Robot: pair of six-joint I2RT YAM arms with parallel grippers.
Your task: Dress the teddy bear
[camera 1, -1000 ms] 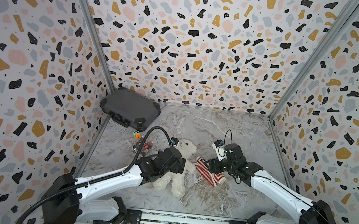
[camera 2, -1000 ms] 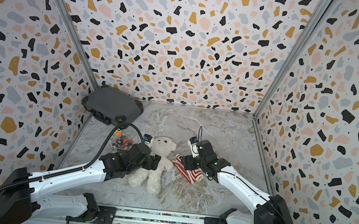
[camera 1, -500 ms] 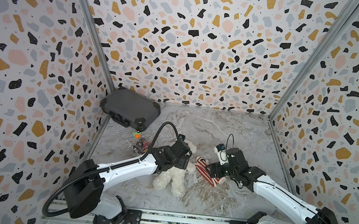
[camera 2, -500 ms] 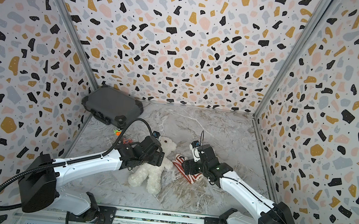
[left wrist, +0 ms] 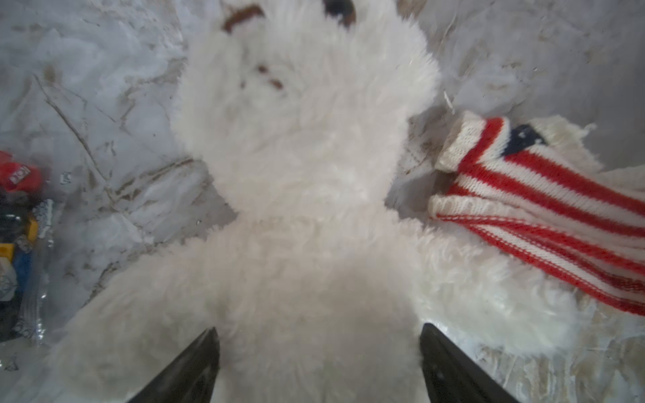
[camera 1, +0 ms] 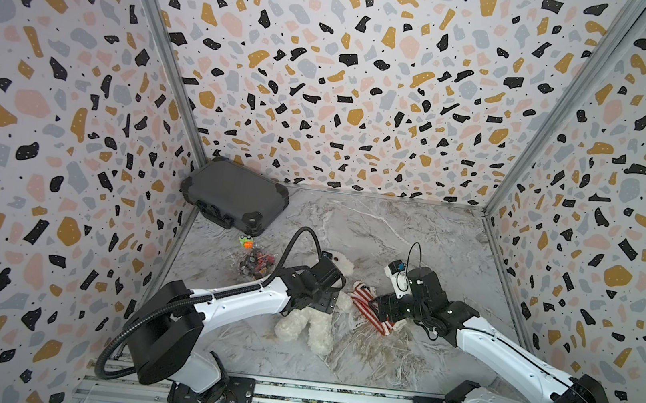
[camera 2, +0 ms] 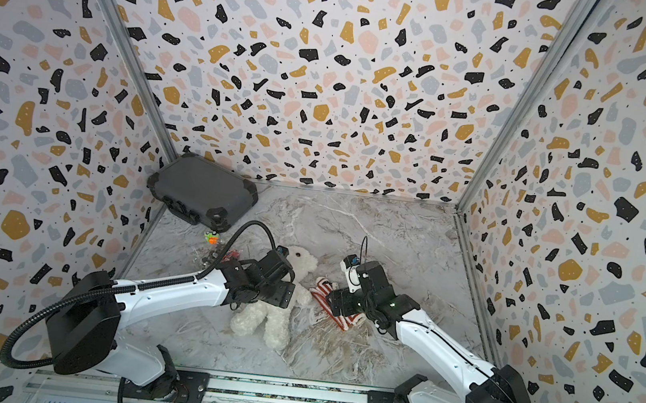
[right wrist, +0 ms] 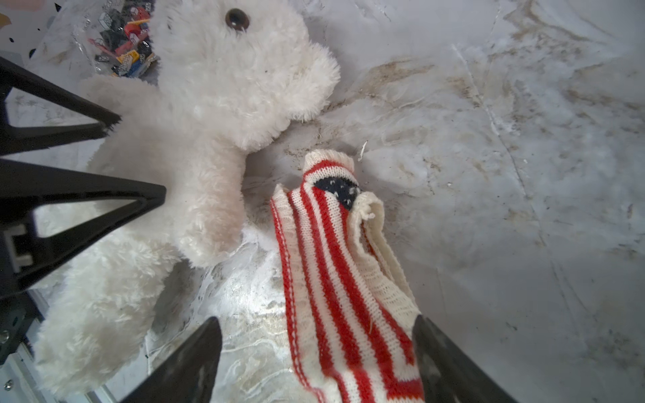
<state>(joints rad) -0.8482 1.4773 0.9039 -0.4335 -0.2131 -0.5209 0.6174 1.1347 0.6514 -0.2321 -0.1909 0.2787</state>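
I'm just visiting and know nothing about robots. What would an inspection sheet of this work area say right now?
Surface: marbled tabletop, with worn streaks toward the front.
Job's things: teddy bear lies on its back, undressed; striped sweater lies crumpled beside its arm.
Clutter: bag of toy bricks and small orange toy near the bear's head; dark case in the back corner.
Grippers: left gripper open, straddling the bear's body; right gripper open, over the sweater.
Cables: black hose arches over the left arm; thin wire loops at the right wrist.
Surroundings: speckled walls on three sides; metal rail in front.
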